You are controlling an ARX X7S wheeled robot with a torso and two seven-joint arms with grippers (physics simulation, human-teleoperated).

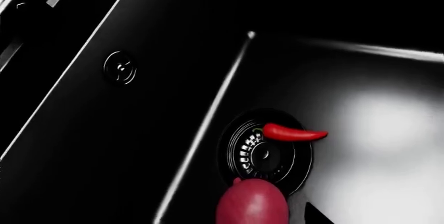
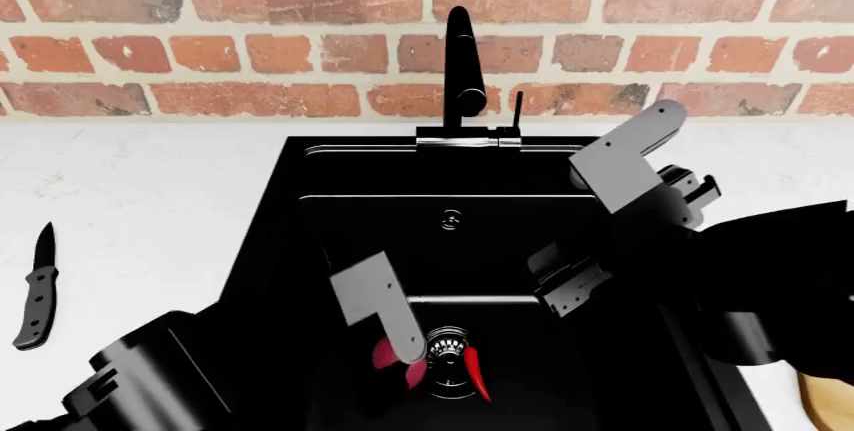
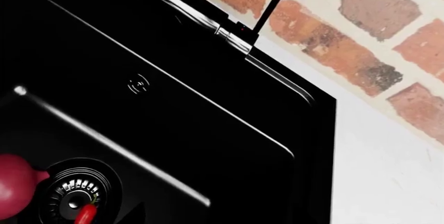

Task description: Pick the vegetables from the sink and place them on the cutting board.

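Note:
The purplish-red onion (image 1: 252, 201) lies on the floor of the black sink (image 2: 274, 251), beside the round drain (image 1: 267, 154). My left gripper (image 2: 406, 363) reaches down over the onion (image 2: 383, 354) and hides part of it. One dark fingertip (image 1: 317, 216) shows beside the onion with a strip of floor between them, so the jaws stand open. The red chili pepper (image 1: 295, 133) lies across the drain rim, also seen as the chili (image 2: 475, 371). My right gripper (image 2: 563, 279) hovers open and empty high above the sink's right side. A sliver of the cutting board (image 2: 830, 401) shows at the lower right.
The black faucet (image 2: 461, 61) rises at the sink's back edge in front of the brick wall. A knife (image 2: 36, 286) lies on the white counter far left. Steep sink walls (image 3: 208, 104) surround the left gripper.

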